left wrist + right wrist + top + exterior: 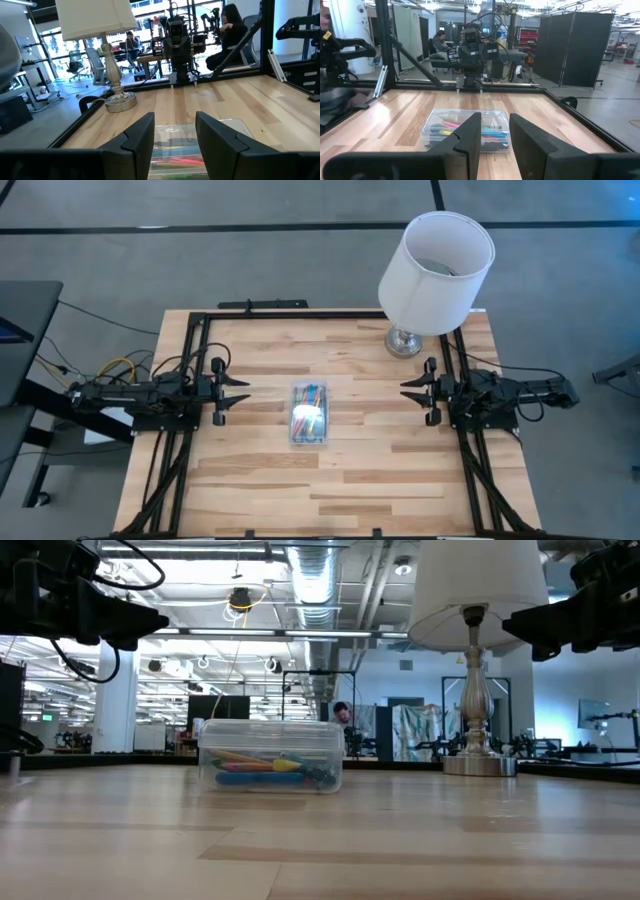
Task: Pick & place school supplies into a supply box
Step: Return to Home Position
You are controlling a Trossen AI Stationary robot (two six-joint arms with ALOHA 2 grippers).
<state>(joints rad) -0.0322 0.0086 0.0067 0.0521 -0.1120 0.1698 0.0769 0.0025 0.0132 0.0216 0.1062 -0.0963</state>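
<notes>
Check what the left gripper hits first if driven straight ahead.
Likely the right gripper opposite: the left gripper sits higher than the supply box, so should clear it, though depth is unclear.

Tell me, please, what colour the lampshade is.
White. The lampshade shows best in the high view.

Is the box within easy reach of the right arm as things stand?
Probably yes: only bare table lies between the right tool and the box; the lamp stands off that line.
</notes>
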